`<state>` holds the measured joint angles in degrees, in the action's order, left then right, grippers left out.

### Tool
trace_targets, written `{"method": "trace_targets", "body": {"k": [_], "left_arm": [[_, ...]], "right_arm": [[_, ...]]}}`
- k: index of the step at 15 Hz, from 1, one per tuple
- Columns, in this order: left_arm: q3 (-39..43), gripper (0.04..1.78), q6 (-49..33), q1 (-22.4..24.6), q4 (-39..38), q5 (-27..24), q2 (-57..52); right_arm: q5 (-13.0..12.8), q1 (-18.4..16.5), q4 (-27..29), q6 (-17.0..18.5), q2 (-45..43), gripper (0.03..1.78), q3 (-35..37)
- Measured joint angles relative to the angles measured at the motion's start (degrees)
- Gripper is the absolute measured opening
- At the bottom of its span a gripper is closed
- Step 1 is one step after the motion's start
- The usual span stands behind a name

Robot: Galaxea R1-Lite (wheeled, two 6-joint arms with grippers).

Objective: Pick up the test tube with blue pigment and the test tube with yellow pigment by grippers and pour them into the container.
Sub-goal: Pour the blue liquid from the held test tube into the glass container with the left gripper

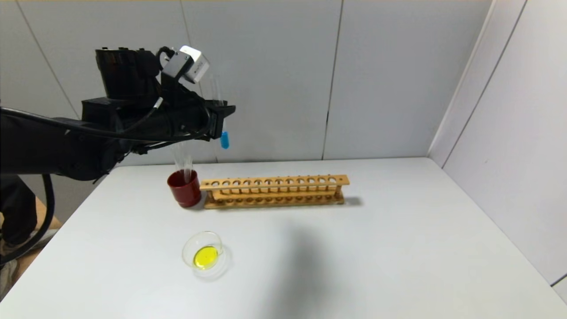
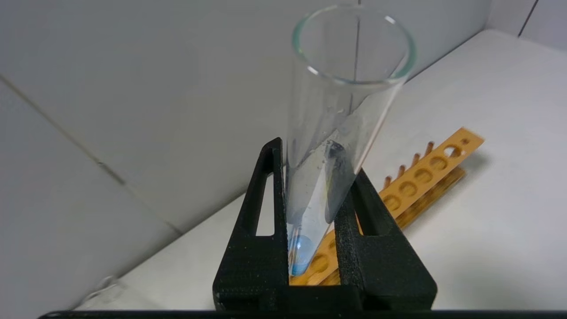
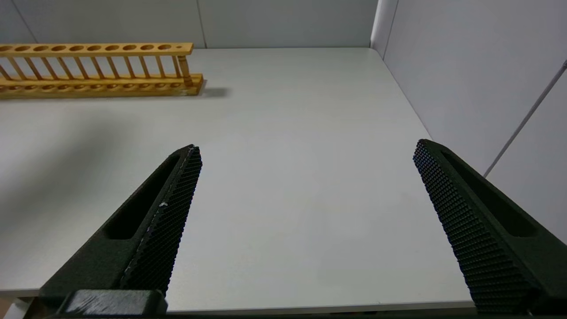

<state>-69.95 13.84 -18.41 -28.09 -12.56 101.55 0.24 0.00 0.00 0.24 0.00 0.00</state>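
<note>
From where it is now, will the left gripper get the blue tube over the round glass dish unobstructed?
Probably yes. The left gripper holds the thin glass blue-pigment test tube high above the table; the shallow round glass dish sits nearer, apart from red cup and wooden rack.

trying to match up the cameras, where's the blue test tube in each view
Head view: the test tube with blue pigment hangs from the left hand, high above the wooden rack.
Left wrist view: the tube fills the centre, clamped between the fingers, blue liquid at its bottom.
Right wrist view: not in it.
Shared landmark: the wooden rack.
</note>
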Motion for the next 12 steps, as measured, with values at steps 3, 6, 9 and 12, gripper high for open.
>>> {"method": "trace_targets", "body": {"k": [3,6,9,12], "left_arm": [[4.5,0.34,8.1,3.2,0.1,-0.4,-4.6],[9.8,0.34,12.0,6.6,0.5,-0.6,-9.2],[15.9,0.34,14.1,9.4,-1.9,-1.1,-13.2],[22.0,0.34,17.1,11.0,-2.7,-4.9,-16.8]], "right_arm": [[0.0,0.0,0.0,0.0,0.0,1.75,0.0],[0.0,0.0,0.0,0.0,0.0,1.75,0.0],[0.0,0.0,0.0,0.0,0.0,1.75,0.0],[0.0,0.0,0.0,0.0,0.0,1.75,0.0]]}}
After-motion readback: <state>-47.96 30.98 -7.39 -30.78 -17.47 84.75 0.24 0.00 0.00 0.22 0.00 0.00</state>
